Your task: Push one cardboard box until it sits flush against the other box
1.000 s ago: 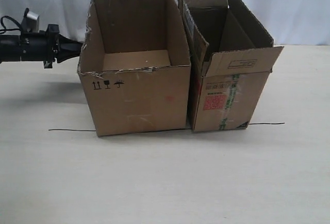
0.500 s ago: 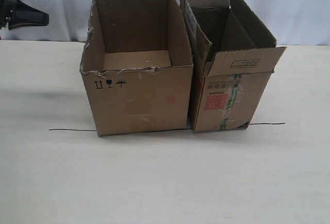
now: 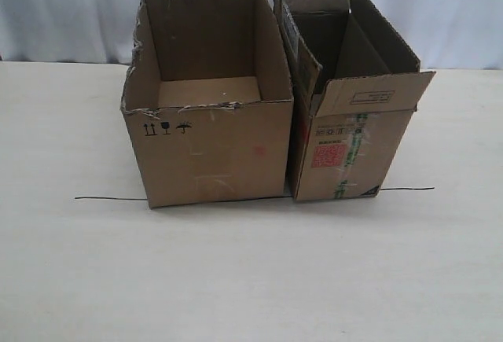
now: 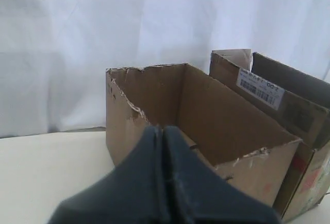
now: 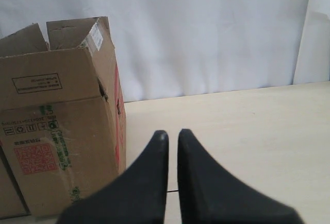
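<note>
Right, on the exterior view first: the cardboard box sits centre-left on the pale table, wide and squat, ragged rim up, black handling symbols at the upper left of its front face. Hard on its right stands the other box, taller, flaps up, with a red square print and a green tape strip on the front. Their facing walls run side by side and look to be in contact, though I cannot tell whether a sliver of gap sits between them low down. A thin dark line on the table shows to the left of the pair and again to the right, and a white curtain fills the top of the frame. Over to the left wrist view: the left gripper has its dark fingers pressed tight together with nothing between them, held raised and pointing at the torn wall of the cardboard box, looking partly down into it; the other box stands beyond with a barcode label on its flap. Now the right wrist view: the right gripper has its fingers a narrow slit apart, holding nothing, held level and well clear of the other box.
</note>
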Robot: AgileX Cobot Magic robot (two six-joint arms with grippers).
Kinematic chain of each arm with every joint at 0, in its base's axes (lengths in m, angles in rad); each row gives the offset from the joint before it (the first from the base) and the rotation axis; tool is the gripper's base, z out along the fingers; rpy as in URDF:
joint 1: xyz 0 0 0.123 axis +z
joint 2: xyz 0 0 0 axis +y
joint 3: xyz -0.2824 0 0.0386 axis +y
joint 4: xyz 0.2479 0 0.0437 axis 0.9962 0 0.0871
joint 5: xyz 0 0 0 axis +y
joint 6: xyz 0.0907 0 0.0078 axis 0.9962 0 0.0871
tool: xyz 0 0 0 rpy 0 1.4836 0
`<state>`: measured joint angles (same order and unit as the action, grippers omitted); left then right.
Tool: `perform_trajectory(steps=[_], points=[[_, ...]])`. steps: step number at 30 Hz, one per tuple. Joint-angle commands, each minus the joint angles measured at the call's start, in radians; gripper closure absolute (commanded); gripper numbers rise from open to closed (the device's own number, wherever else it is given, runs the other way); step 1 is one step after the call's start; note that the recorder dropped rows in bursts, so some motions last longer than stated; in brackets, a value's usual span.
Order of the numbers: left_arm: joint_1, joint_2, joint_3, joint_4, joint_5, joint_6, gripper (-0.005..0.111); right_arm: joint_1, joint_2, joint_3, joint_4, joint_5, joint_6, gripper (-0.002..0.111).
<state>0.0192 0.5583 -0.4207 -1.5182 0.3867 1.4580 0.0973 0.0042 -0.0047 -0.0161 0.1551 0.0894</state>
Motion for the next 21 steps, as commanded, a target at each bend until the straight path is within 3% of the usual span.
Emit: perform_trajectory(steps=[1,8,21], points=[[-0.008,-0.190,0.165,-0.009,-0.024,-0.020,0.107,-0.002,-0.004,0.005,0.002,0.004,0.002,0.103],[-0.008,-0.244,0.290,-0.011,-0.005,-0.024,0.107,-0.002,-0.004,0.005,0.002,0.004,0.002,0.103],[-0.008,-0.244,0.291,-0.011,-0.009,-0.024,0.107,-0.002,-0.004,0.005,0.002,0.004,0.002,0.103]])
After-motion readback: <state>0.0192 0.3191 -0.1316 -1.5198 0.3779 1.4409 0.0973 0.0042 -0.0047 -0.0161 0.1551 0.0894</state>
